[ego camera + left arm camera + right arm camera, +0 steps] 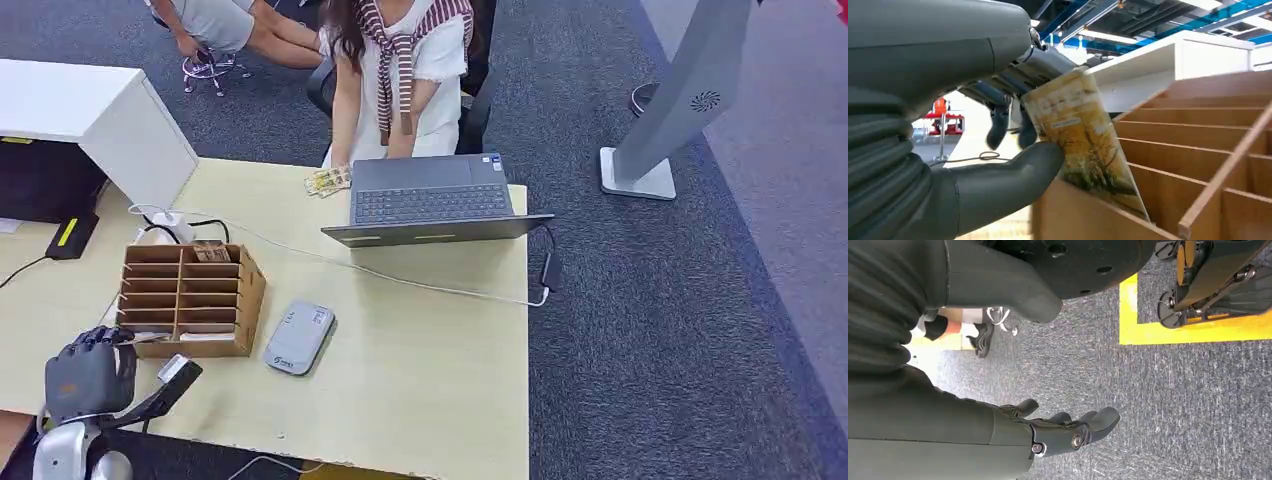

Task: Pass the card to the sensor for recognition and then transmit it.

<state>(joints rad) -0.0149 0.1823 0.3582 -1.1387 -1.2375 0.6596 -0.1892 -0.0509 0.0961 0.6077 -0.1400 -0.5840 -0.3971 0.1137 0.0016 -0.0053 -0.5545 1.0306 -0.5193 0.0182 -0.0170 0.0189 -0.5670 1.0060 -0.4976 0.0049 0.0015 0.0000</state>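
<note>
Left hand (998,125) pinches the card (1083,145) between thumb and fingers, the card's lower end inside the wooden slot rack (190,298) near the counter's front-left corner. Best lifted straight out, avoiding dividers, toward the grey sensor (299,338). Right hand (1068,427) hangs spread, empty.

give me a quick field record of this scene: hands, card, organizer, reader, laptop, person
left hand: at the near left corner of the wooden organizer, pinching the card between thumb and fingers
card: yellowish printed face, lower edge inside an organizer slot
right hand: hanging over grey carpet, fingers apart, holding nothing
card reader: grey, flat on the table, just right of the organizer
laptop: open at the far table edge
person: seated behind the laptop
task stage: card not yet at the reader
</note>
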